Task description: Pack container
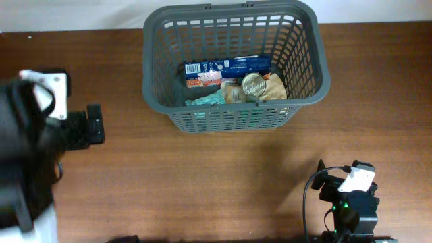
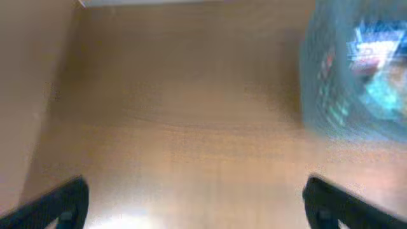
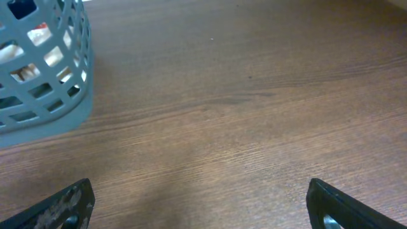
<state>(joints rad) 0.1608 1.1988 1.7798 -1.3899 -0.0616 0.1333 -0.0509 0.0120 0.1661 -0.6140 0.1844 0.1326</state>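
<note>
The large dark grey slotted container (image 1: 156,67) stands at the back middle of the wooden table. Inside lie a blue box (image 1: 226,67), a round tin can (image 1: 254,85), a tan packet (image 1: 277,88) and a teal packet (image 1: 206,99). My left gripper (image 1: 94,123) is open and empty at the left, well apart from the container, which is blurred in the left wrist view (image 2: 356,70). My right gripper (image 1: 322,177) is open and empty at the front right; the container's corner shows in the right wrist view (image 3: 44,83).
The left arm's dark bulk (image 1: 27,155) fills the left edge. The right arm's wrist (image 1: 351,209) with cables sits at the front right edge. Bare wood (image 1: 202,175) lies between the grippers and the container.
</note>
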